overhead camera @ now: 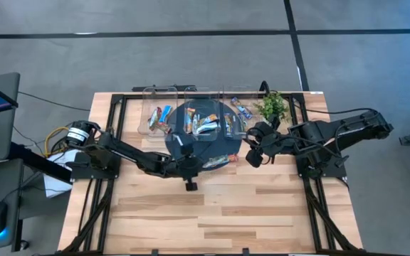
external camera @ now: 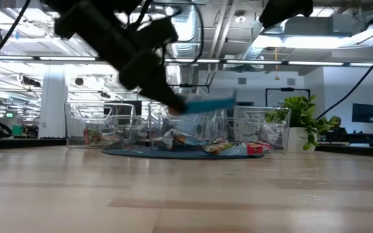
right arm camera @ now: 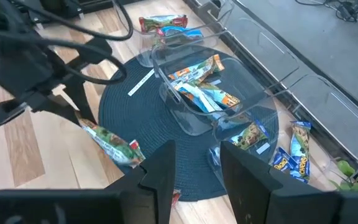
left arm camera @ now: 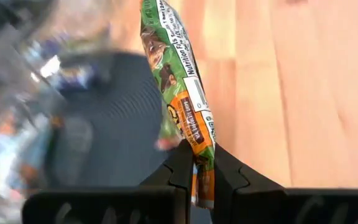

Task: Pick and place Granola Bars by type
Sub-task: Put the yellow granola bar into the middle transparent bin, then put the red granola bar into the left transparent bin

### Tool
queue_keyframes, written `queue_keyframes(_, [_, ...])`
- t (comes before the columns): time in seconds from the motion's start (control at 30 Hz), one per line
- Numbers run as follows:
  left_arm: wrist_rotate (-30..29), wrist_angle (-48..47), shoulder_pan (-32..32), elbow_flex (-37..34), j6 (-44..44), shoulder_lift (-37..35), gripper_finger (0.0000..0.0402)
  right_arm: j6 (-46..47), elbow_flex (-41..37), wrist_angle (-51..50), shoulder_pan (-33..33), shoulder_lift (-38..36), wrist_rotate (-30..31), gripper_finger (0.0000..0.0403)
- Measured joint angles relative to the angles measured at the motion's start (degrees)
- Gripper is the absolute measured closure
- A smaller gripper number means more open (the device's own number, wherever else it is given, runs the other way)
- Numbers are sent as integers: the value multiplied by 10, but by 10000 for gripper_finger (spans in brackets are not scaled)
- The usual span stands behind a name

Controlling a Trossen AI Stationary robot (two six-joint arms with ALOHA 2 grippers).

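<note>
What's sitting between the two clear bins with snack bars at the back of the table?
From above, a clear bowl of granola bars on a dark round mat sits between the left bin and right bin.

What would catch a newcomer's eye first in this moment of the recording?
Probably the left gripper pinching a green and orange granola bar by its end, held up over the dark round mat at the table's middle. Next, the clear bowl on that mat, heaped with blue and orange bars. The right gripper hovers by the mat's edge, holding nothing visible.
</note>
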Motion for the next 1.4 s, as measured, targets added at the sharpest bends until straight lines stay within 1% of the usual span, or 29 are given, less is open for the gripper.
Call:
queue_keyframes(0.13, [-59, -54, 12, 61, 41, 0, 386, 0, 0, 0, 0, 0, 0, 283])
queue_keyframes(0.27, [-123, -109, 43, 121, 82, 0, 386, 0, 0, 0, 0, 0, 0, 283])
queue_keyframes(0.4, [-125, -169, 105, 159, 86, -1, 386, 4, 0, 0, 0, 0, 0, 283])
queue_keyframes(0.57, [-101, -244, 196, 170, 57, -1, 386, 5, 0, 0, 0, 0, 0, 283])
queue_keyframes(0.73, [-36, -313, 273, 170, -5, -1, 378, 5, 0, 0, 0, 0, -1, 283])
queue_keyframes(0.87, [14, -322, 304, 170, -28, -1, 339, 5, 0, 1, 0, 9, -2, 283])
queue_keyframes(0.97, [21, -314, 307, 170, -31, -1, 299, 5, 2, 11, -1, 26, -1, 283])
queue_keyframes(1.03, [20, -308, 305, 170, -31, -1, 272, 5, 0, 7, -1, 42, -11, 283])
queue_keyframes(1.1, [27, -308, 305, 170, -31, -3, 247, -1, 1, 15, -4, 60, -39, 283])
queue_keyframes(1.2, [66, -305, 305, 170, -35, -19, 220, -40, 1, 15, -10, 96, -125, 283])
queue_keyframes(1.3, [108, -298, 304, 170, -34, -47, 206, -85, 1, 26, -19, 137, -193, 283])
queue_keyframes(1.4, [151, -289, 297, 170, -16, -88, 204, -134, 0, 56, -31, 179, -236, 283])
